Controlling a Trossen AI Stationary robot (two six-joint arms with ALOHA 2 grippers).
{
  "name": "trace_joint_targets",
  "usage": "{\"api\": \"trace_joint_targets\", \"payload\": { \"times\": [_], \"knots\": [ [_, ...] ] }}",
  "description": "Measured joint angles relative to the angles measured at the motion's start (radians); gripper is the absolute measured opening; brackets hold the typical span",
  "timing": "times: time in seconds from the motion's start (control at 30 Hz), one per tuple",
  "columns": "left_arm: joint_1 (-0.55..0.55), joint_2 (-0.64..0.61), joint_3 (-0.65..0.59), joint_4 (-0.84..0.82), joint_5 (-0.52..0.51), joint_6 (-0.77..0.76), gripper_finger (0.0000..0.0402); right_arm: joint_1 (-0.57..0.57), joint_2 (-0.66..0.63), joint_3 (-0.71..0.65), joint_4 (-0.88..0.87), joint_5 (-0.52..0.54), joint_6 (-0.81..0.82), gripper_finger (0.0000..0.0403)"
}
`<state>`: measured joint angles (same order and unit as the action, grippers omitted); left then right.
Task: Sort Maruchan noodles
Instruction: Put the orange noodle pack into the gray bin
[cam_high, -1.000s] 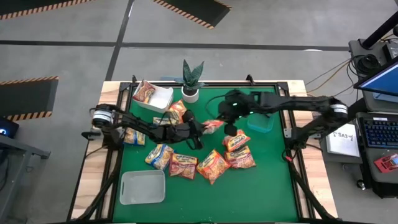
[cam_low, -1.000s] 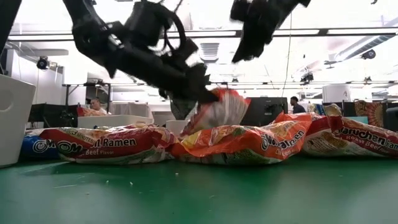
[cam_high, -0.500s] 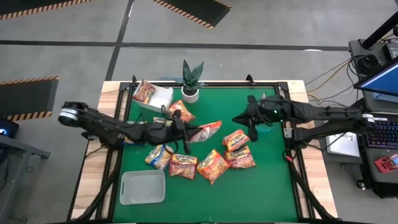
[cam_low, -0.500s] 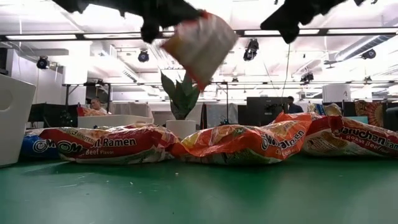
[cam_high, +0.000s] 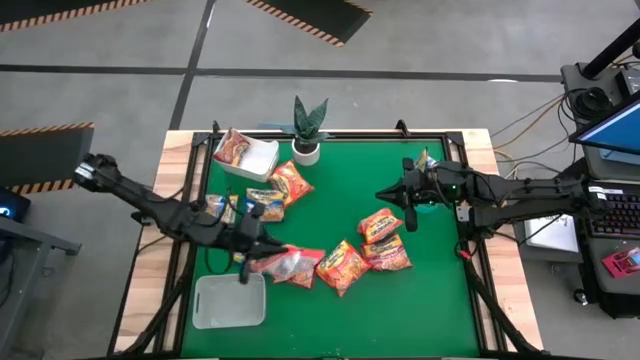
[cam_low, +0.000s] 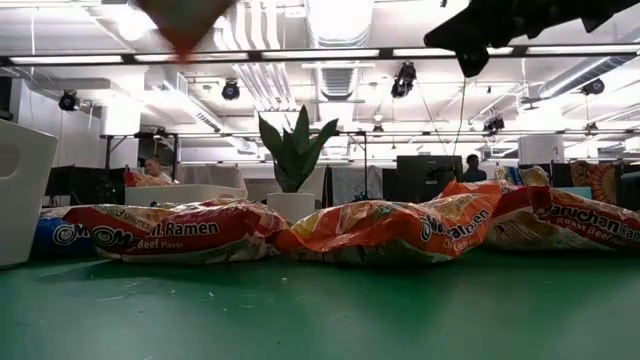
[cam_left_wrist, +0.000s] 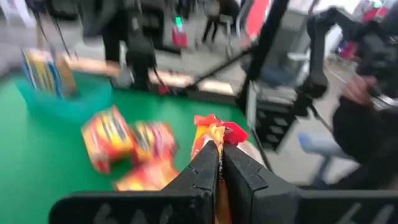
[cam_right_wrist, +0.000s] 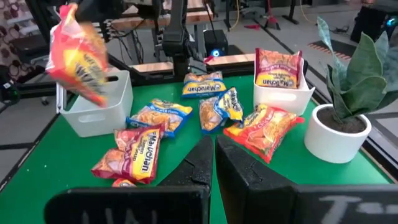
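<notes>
Overhead, worktop (cam_high: 430, 300): green mat, noodle packets (cam_high: 345, 262) scattered mid-table.
Room: grey floor.
Left end effector (cam_high: 250, 262): clamped on red packet (cam_high: 280, 262), above packets beside near-left tray (cam_high: 230, 302).
Right end effector (cam_high: 385, 193): closed, empty, far right.

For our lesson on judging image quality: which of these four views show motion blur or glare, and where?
Left wrist view: whole background smeared, only the left claw and its red packet fairly crisp. Right wrist view: the carried packet is streaked. Low view: ceiling lights glare, arms silhouetted. High view: evenly lit, sharp.
</notes>
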<state>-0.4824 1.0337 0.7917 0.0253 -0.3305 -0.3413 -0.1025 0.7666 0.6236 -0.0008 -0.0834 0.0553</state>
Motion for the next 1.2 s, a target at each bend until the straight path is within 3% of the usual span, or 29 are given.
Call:
{"api": "trace_joint_targets", "payload": {
  "times": [0.27,0.43,0.57,0.73,1.1,1.2],
  "knots": [
    [-0.15,-0.042,0.147,-0.471,0.0,-0.381,0.0,0.0,0.01,0.002,0.002,-0.002,-0.001,0.0009],
    [-0.216,0.028,0.3,-0.92,0.021,-0.747,0.0,0.0,0.029,0.002,0.007,-0.002,0.009,0.0009],
    [-0.271,0.108,0.378,-1.1,0.12,-0.943,0.0,0.0,0.042,0.002,0.008,-0.002,0.023,0.0009],
    [-0.303,0.217,0.452,-1.111,0.192,-0.98,0.0,0.0,0.059,0.002,0.011,-0.002,0.024,0.0009],
    [-0.303,0.417,0.568,-1.12,0.22,-0.833,0.0,0.0,0.066,0.003,0.016,-0.002,0.023,0.0009],
    [-0.303,0.452,0.569,-1.149,0.304,-0.849,0.0,0.0,0.066,0.003,0.017,-0.002,0.024,0.0009]
  ]
}}
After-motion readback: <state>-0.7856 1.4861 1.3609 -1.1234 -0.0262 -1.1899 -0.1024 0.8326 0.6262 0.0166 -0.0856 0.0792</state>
